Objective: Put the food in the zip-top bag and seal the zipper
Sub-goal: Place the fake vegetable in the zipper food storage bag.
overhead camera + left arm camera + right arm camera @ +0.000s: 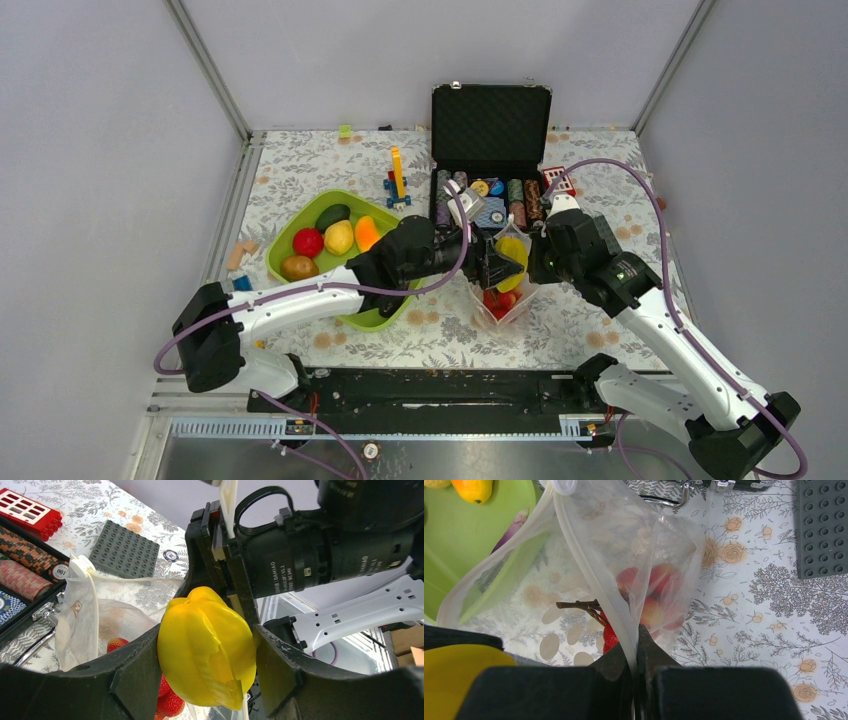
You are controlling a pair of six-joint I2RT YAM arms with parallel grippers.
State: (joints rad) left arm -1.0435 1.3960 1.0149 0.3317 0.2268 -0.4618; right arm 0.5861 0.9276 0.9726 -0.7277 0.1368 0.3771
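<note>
Top external view gives us both arms meeting near the middle of the desk (pixel 300 170), just in front of the open black case (pixel 490 120). Our left end effector (pixel 497 262) pinches a yellow toy fruit (pixel 513 250) between its two fingers, right at the open mouth of the zip-top bag (pixel 482 298). The bag stands on the desk between the lime-green tray (pixel 375 320) and the right arm. Our right end effector (pixel 545 262) is pressed together on the bag's zipper rim and holds that edge up, as the right wrist view shows. Red berries (pixel 170 704) lie in the bottom of the bag. Other toy fruits and vegetables (pixel 339 237) sit in the tray, toward the desk's left edge.
</note>
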